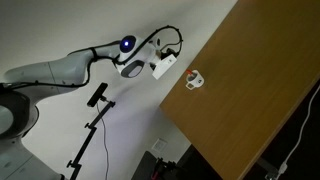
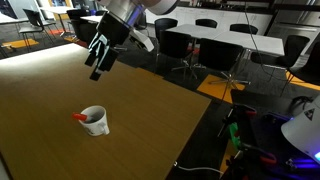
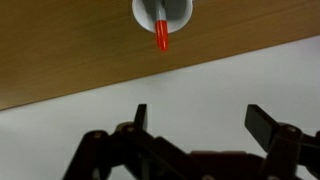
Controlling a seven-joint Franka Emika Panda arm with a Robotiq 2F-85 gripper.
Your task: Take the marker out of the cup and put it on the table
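Note:
The small white cup stands on the light-brown wooden table. The marker lies in it, its orange-red end sticking out over the rim. Both also show in an exterior view, the cup near the table's edge, and at the top of the wrist view, the cup with the marker pointing down. My gripper hangs in the air above and well apart from the cup. It is open and empty, with both fingers spread in the wrist view.
Black chairs and white tables stand beyond the table's far edge. A dark tripod stand is on the floor beside the arm. Cables and gear lie past the table's corner.

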